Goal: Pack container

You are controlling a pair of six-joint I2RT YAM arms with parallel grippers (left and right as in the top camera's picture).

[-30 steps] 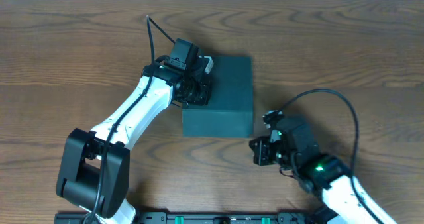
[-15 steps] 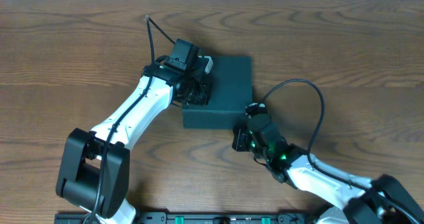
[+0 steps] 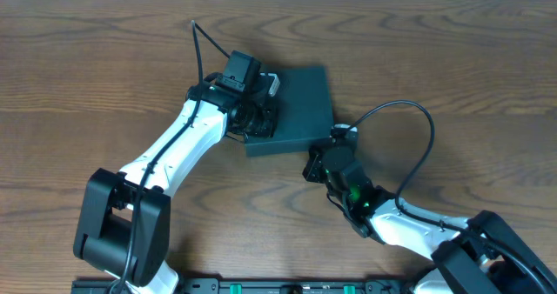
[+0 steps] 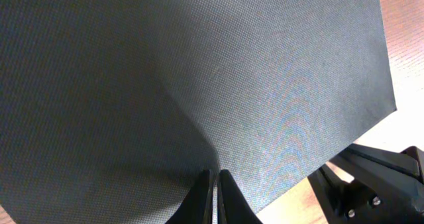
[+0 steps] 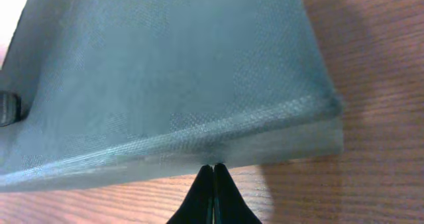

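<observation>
The container (image 3: 303,103) is a dark teal square box with its lid down, lying near the table's middle, slightly turned. My left gripper (image 3: 261,122) is shut with its tips resting on the lid near the box's left edge; the left wrist view shows the closed fingers (image 4: 214,175) against the lid (image 4: 199,71). My right gripper (image 3: 314,163) is shut, its tips touching the box's front side near the right corner. The right wrist view shows the closed tips (image 5: 213,168) against the box wall (image 5: 172,71). The inside of the box is hidden.
The wooden table (image 3: 452,59) surrounds the box. The right arm's black cable (image 3: 409,111) loops to the right of the box. The right arm's dark body (image 4: 374,184) shows past the lid's corner in the left wrist view.
My right gripper has moved up and left to the box's front side. The box has shifted away and turned a little. The left arm has stayed put.
</observation>
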